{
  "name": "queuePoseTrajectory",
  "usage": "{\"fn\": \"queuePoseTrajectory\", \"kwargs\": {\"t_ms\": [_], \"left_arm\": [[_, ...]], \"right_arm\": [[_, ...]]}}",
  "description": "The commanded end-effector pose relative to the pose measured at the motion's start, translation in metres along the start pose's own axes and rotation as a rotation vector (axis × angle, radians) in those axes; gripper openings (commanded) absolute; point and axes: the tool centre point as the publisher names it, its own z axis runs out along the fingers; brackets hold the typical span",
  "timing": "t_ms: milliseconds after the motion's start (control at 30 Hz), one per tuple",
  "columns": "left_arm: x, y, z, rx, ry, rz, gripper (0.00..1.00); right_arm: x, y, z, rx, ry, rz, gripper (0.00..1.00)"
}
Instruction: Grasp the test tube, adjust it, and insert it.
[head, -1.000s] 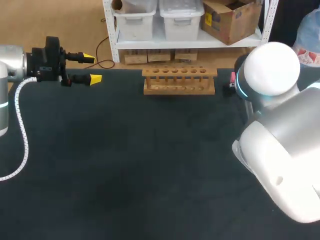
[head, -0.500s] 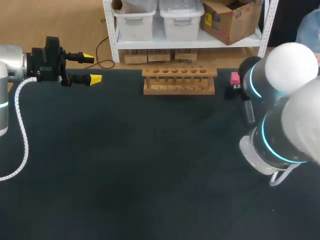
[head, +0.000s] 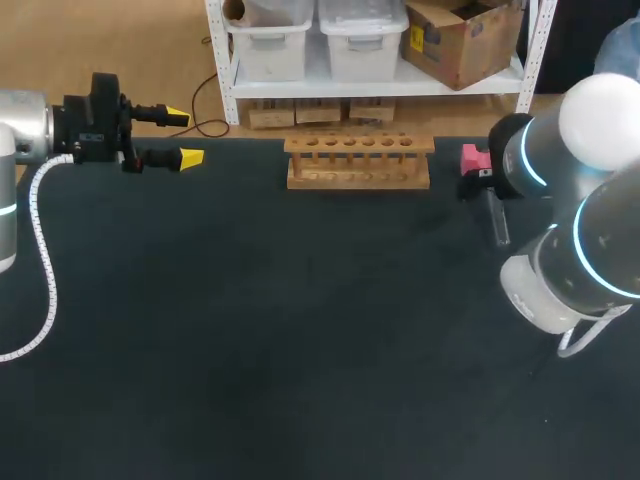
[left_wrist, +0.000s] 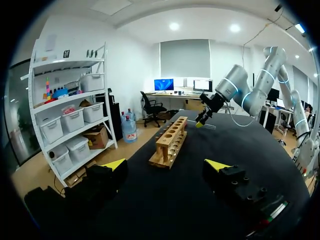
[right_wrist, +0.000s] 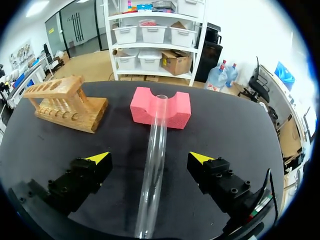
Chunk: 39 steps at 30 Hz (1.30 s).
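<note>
Step in hand: the grasp, not yet made. My right claw (right_wrist: 150, 157) is wide open and holds nothing. Its two yellow-tipped fingers stand one on each side of the test tube (right_wrist: 154, 145), and neither touches the glass.

The tube lies at the right of the table (right_wrist: 240, 130), running lengthwise between my fingers and out ahead of them. Its far, open end rests in the notch of the pink foam block (right_wrist: 142, 107). The wooden rack (right_wrist: 65, 102) stands to the left of the block, well apart from it, with its holes empty so far as can be seen.

In my judgement the next move is to settle the fingers to the tube's level and close them evenly across its middle, gently enough that the glass neither rolls nor slips. How far above the tube the tips now stand cannot be told. Lifting, turning upright and carrying to the rack come afterwards.

My left claw (left_wrist: 166, 165) is also open and empty, at the far left of the table, facing the rack's end from well apart.
</note>
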Motion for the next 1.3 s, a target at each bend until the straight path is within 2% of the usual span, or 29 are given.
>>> {"fn": "queuePoseTrajectory", "kwargs": {"t_ms": [33,533,567,633,733,767,800,1000,1100,1200,1300], "left_arm": [[0.0009,-0.0015,0.0,-0.005,-0.002,0.002,1.0],[0.0009,-0.0015,0.0,-0.005,-0.002,0.002,1.0],[0.0009,-0.0015,0.0,-0.005,-0.002,0.002,1.0],[0.0009,-0.0015,0.0,-0.005,-0.002,0.002,1.0],[0.0009,-0.0015,0.0,-0.005,-0.002,0.002,1.0],[0.0009,-0.0015,0.0,-0.005,-0.002,0.002,1.0],[0.0009,-0.0015,0.0,-0.005,-0.002,0.002,1.0],[0.0009,-0.0015,0.0,-0.005,-0.002,0.002,1.0],[0.0009,-0.0015,0.0,-0.005,-0.002,0.002,1.0],[0.0009,-0.0015,0.0,-0.005,-0.002,0.002,1.0],[0.0009,-0.0015,0.0,-0.005,-0.002,0.002,1.0]], "right_arm": [[-0.004,-0.0048,0.0039,-0.127,0.022,-0.016,1.0],[-0.0023,-0.003,0.0098,-0.163,0.046,-0.045,1.0],[-0.0024,-0.0031,0.0098,-0.164,0.047,-0.045,0.93],[-0.0025,-0.0032,0.0098,-0.164,0.05,-0.045,0.88],[-0.0017,-0.0029,0.0104,-0.165,0.056,-0.045,0.64],[-0.0012,-0.0025,0.0106,-0.165,0.058,-0.046,0.47],[-0.0007,-0.0021,0.0109,-0.163,0.062,-0.048,0.42],[0.0003,-0.0017,0.0127,-0.149,0.074,-0.054,0.45],[0.0003,-0.0017,0.0127,-0.135,0.078,-0.06,0.4],[0.0004,-0.0014,0.0129,-0.124,0.082,-0.066,0.44],[0.0007,-0.0012,0.0129,-0.121,0.086,-0.065,0.41]]}}
